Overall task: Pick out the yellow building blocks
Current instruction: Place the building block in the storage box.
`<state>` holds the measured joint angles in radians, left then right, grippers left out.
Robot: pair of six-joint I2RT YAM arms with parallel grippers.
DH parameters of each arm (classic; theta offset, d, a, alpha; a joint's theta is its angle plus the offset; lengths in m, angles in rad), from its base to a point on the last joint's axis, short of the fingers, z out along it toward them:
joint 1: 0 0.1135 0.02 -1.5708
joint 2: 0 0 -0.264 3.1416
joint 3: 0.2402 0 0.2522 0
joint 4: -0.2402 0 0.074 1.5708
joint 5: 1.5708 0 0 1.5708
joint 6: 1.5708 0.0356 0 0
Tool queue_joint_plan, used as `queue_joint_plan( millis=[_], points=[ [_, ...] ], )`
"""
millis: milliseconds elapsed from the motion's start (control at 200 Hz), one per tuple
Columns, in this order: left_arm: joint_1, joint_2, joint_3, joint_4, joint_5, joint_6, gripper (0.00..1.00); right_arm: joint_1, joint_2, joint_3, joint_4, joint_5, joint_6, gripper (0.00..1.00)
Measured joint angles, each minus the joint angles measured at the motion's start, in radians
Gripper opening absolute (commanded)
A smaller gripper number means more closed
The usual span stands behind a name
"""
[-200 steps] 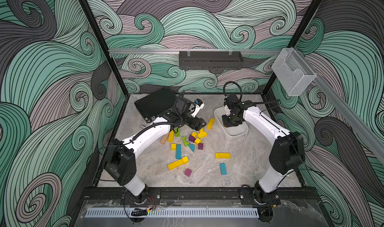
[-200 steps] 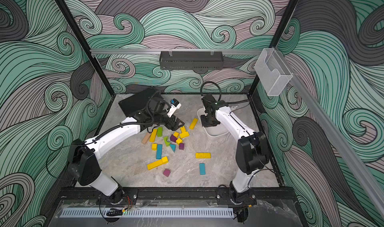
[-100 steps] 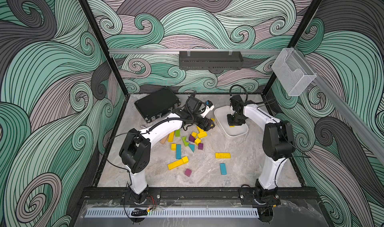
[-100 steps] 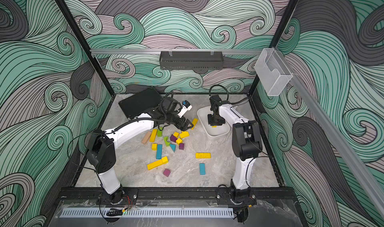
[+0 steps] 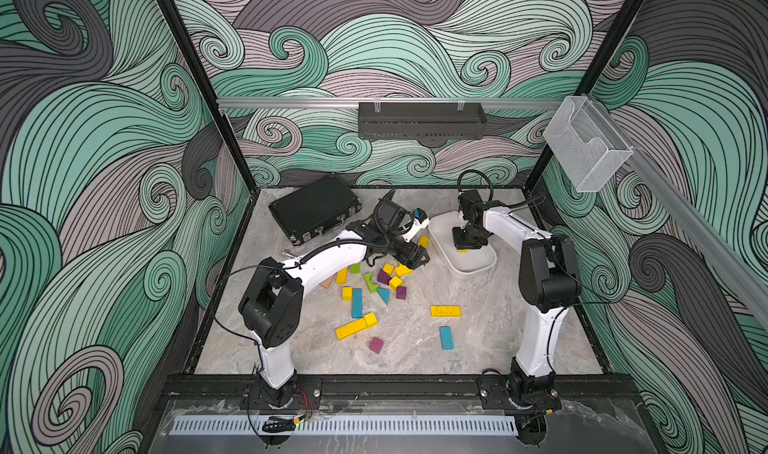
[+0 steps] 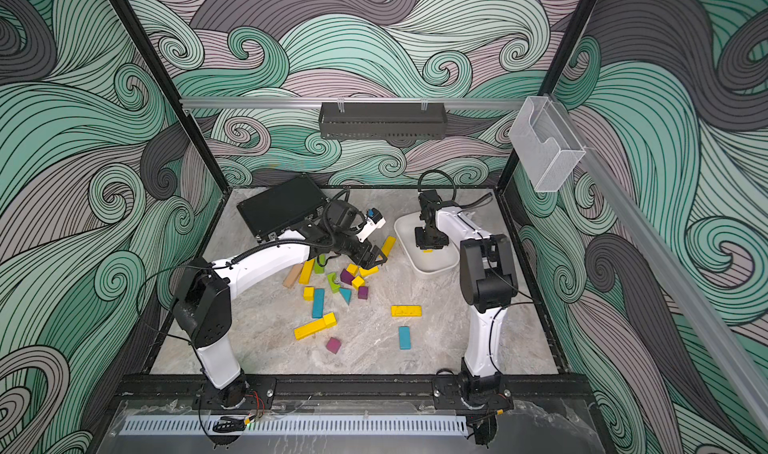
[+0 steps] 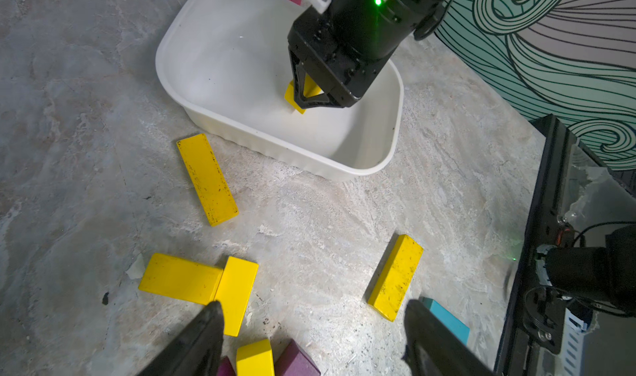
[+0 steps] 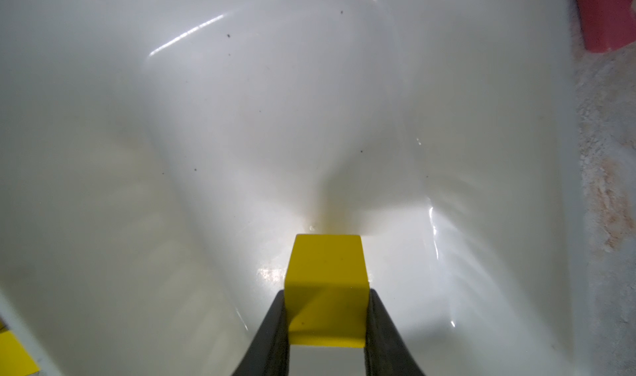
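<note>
The grey marbled stone-look tabletop (image 5: 490, 339) fills the floor of the cell, and at its far side lies a closed black hard-shell case (image 5: 314, 209) with metal latches. Next in size is the white plastic oblong tub (image 5: 477, 263), standing beside the case on the robot's right half of the table; in the left wrist view its ribbed wall (image 7: 275, 143) rises just beside one of the yellow bars. The right gripper (image 7: 304, 97) hangs inside the tub, its black fingers (image 8: 272, 329) pressed together on a small yellow wooden block (image 8: 327, 288), which is held low over the tub's glossy white floor (image 8: 241, 133); whether it touches that floor cannot be told. The left gripper (image 7: 311, 340) hovers well above the scattered pile with its two dark fingers (image 7: 199, 343) apart and nothing between them. The rest of the yellow building blocks (image 5: 352, 328) lie on the table: a long bar touching a shorter block near the front, a flat bar (image 5: 445, 310) alone toward the right arm, another bar (image 7: 206, 178) just beside the tub, two touching in an L (image 7: 237, 291), and several cubes in the middle of the pile (image 6: 358, 282). Among them are teal rectangular bars (image 5: 357, 302), lime-green blocks (image 6: 333, 282), purple cubes (image 5: 376, 345) and a pale tan bar (image 6: 292, 275).
</note>
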<state>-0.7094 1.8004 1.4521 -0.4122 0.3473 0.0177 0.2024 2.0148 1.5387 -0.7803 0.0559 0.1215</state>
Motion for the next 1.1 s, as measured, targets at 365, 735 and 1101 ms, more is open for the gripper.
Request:
queue_joint_plan(
  millis=[365,735,1101],
  points=[
    [-0.029,-0.007,-0.001,-0.014,-0.033,0.036,0.82,0.0,0.002,0.0,0.007,0.001,-0.006,0.37],
    [-0.04,-0.022,-0.002,-0.021,-0.053,0.052,0.82,0.0,0.002,0.0,0.007,0.015,-0.01,0.44],
    [-0.04,-0.039,-0.002,-0.021,-0.063,0.054,0.83,0.0,-0.044,0.0,-0.002,0.014,-0.005,0.48]
  ],
)
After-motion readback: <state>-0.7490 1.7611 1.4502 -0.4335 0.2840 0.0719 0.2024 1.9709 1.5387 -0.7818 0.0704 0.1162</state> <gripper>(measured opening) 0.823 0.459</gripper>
